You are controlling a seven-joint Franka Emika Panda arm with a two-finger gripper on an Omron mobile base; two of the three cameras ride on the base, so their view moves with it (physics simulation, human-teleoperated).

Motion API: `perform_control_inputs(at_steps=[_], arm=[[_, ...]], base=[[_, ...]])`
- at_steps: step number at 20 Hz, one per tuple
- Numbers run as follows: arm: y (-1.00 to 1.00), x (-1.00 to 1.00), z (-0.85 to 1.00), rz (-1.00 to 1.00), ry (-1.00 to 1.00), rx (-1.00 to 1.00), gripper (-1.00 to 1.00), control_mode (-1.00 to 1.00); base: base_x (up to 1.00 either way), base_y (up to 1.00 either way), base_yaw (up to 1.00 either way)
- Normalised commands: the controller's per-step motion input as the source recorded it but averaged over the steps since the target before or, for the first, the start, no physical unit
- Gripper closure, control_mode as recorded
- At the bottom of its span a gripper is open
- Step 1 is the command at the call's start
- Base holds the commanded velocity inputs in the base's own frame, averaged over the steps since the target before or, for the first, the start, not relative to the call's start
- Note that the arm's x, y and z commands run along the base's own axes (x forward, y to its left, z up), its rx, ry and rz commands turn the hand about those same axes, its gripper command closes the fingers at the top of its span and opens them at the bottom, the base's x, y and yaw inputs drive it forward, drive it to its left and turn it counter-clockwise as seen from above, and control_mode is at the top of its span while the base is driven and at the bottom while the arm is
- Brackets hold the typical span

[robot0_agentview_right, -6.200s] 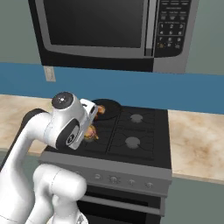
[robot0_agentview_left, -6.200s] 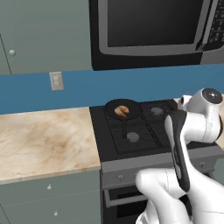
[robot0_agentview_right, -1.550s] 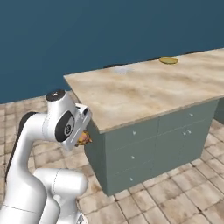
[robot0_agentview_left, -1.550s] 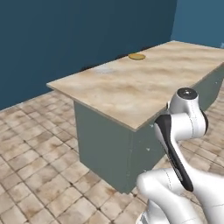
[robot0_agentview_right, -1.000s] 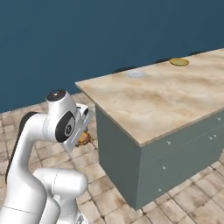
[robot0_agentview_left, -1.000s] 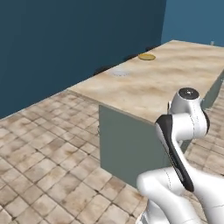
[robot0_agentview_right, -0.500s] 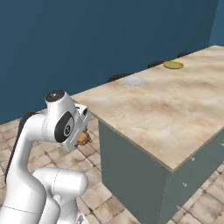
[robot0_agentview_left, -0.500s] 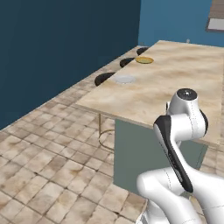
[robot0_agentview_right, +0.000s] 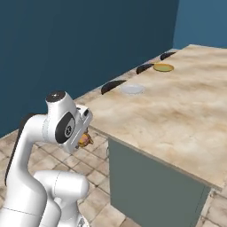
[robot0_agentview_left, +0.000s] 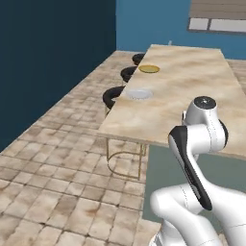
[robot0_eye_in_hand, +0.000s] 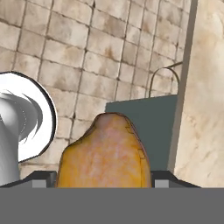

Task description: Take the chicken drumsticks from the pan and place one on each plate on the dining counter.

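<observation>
The white arm rises from its rounded base, bends at a dark-jointed elbow and folds back on itself, so the wrist sits high and close to the body. In the right base view the hand tilts downward and toward the right, with the gripper point(robot0_agentview_right: 85, 141) tucked just beneath the wrist. Its two dark fingers point(robot0_eye_in_hand: 43, 178) stand fairly wide apart, one on either side of a golden-brown chicken drumstick point(robot0_eye_in_hand: 106, 153) clamped between them. In the left base view the folded forearm and round wrist joint hide the hand.
</observation>
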Motion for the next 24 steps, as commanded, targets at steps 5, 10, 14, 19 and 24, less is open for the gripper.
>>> perform_control_inputs(at_steps=[5,10,14,19,24], arm=[[0.00,0.00,0.00,0.00,0.00,0.00,1.00,1.00],[0.00,0.00,0.00,0.00,0.00,0.00,1.00,1.00],[0.00,0.00,0.00,0.00,0.00,0.00,1.00,1.00],[0.00,0.00,0.00,0.00,0.00,0.00,1.00,1.00],[0.00,0.00,0.00,0.00,0.00,0.00,1.00,1.00]], base=[[0.66,1.00,-0.40],[0.50,1.00,-0.42],[0.34,1.00,-0.48],[0.37,1.00,-0.54],[0.66,1.00,-0.56]])
